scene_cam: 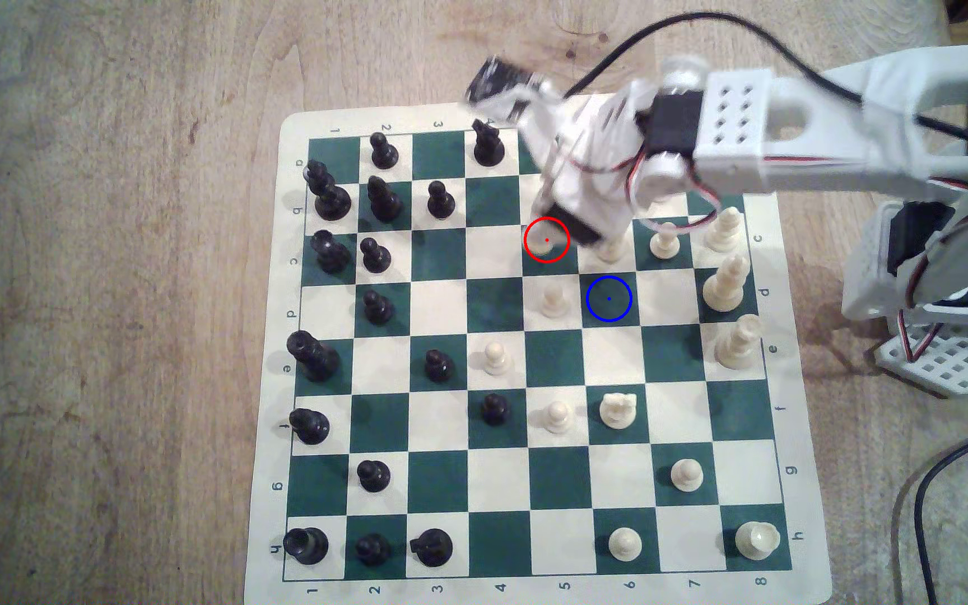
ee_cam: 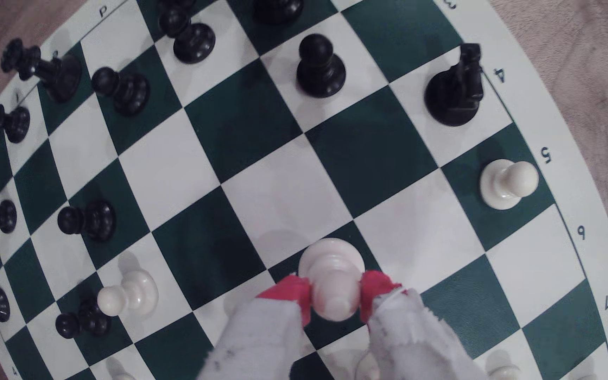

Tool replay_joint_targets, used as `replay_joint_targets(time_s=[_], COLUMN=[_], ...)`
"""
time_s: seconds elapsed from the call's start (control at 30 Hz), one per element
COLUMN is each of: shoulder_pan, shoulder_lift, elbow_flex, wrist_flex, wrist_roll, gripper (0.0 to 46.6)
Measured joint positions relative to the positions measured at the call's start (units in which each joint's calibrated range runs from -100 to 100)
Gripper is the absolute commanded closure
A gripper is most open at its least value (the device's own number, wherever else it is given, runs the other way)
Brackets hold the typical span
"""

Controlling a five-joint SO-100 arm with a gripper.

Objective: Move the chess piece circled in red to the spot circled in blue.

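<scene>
Pincer closed on the chess piece, red-tipped fingers pressed to either side of its upper body. Piece upright just above a dark green square, inside the red ring. The spot lies diagonally adjacent, unoccupied. Cream pawn stands beside it on the chessboard, wooden desk beneath.

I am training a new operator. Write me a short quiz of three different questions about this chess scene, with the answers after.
1. True or false: the gripper has its red fingertips on both sides of the cream chess piece.
2. What colour is the square marked by the blue ring, the spot? A) cream B) dark green C) red
3. In the exterior view, which piece stands on the square directly to the left of the spot?

Key
1. True; the pads press against its upper body.
2. B
3. A cream pawn.
</scene>
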Motion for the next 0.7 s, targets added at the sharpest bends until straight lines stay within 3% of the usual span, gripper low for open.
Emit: replay_joint_targets(time_s=[0.13, 0.37, 0.7], shoulder_pan=[-0.5, -6.9, -10.9], shoulder_lift=[-5.5, -22.6, -26.1], elbow_flex=[0.3, 11.3, 22.5], wrist_flex=[2.2, 7.3, 6.0], wrist_roll=[0.2, 0.5, 1.4], gripper=[46.4, 46.4, 46.4])
